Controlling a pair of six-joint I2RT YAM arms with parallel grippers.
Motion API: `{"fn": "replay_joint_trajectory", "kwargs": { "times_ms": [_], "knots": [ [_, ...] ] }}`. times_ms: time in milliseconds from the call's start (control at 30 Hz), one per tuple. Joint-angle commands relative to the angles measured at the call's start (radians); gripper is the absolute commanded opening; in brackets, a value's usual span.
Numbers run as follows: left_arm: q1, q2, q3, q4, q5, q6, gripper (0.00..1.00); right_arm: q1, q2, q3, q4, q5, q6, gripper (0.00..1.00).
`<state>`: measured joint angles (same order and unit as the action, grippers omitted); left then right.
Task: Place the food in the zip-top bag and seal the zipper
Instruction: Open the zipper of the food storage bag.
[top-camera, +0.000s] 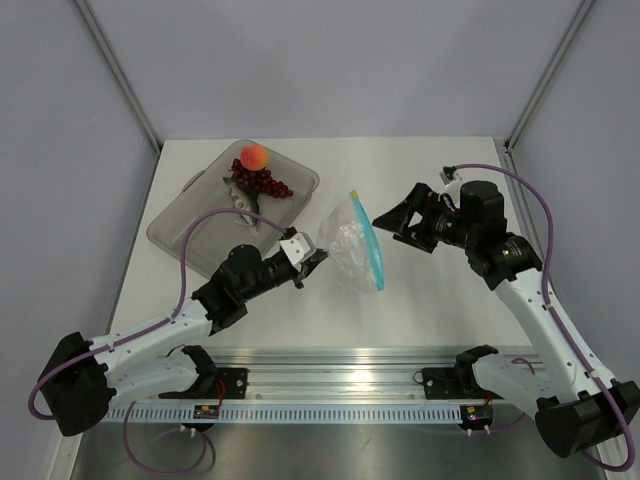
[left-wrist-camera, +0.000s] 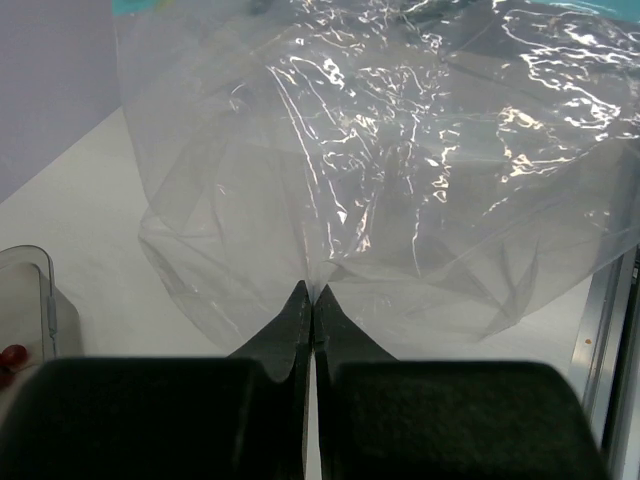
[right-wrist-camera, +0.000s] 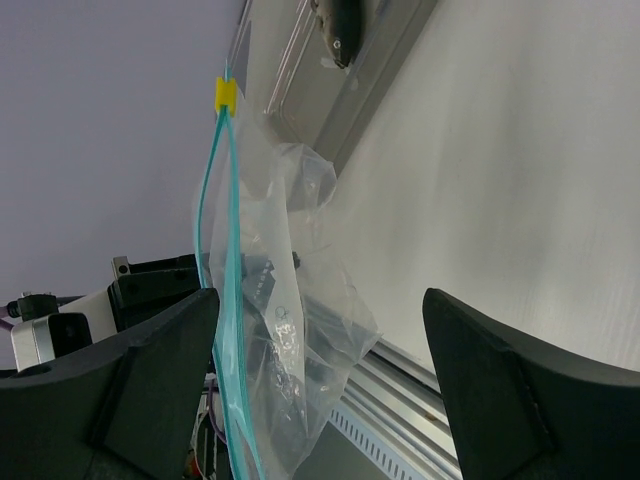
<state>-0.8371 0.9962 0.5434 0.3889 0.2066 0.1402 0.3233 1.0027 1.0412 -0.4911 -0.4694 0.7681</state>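
Presently, the left gripper (top-camera: 310, 262) has its fingers pressed together on a fold of the zip-top bag (top-camera: 350, 245). The left wrist view shows the two fingertips meeting with the clear film caught between them (left-wrist-camera: 312, 295). The bag (left-wrist-camera: 400, 150) is held sideways in the air above the middle of the tabletop (top-camera: 430, 290), crinkled and with no food inside.

The zipper (top-camera: 368, 235) runs along the side of the bag that faces the right arm. In the right wrist view its two teal strands (right-wrist-camera: 232, 200) sit slightly apart and meet at a yellow slider (right-wrist-camera: 226, 93) at the far end, so the mouth is partly open there.

The right gripper (top-camera: 390, 222) is spread wide and holds nothing. It sits just beside the zipper edge, pointed at it. In its own camera (right-wrist-camera: 320, 295) the bag (right-wrist-camera: 290, 330) lies between the two fingers; contact cannot be confirmed.

The food is in the grey translucent tray (top-camera: 175, 230) at the far left of the tabletop. The peach (top-camera: 254, 156) rests at the far end, the grapes (top-camera: 262, 182) touch it on the near side, and a grey fish-shaped item (top-camera: 240, 198) lies beside the grapes.
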Motion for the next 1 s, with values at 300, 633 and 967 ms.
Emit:
{"fn": "replay_joint_trajectory", "kwargs": {
  "times_ms": [300,633,967],
  "knots": [
    [-0.005,-0.022,0.004,0.045,0.01,0.015,0.0,-0.003,0.023,0.004,0.04,-0.041,0.02,0.9],
    [-0.005,-0.018,0.006,0.042,0.007,0.012,0.0,0.019,0.045,-0.053,0.105,-0.133,0.025,0.87],
    [-0.007,0.009,0.007,0.013,-0.012,0.032,0.0,0.033,0.013,-0.056,0.106,-0.205,0.004,0.8]
  ]
}}
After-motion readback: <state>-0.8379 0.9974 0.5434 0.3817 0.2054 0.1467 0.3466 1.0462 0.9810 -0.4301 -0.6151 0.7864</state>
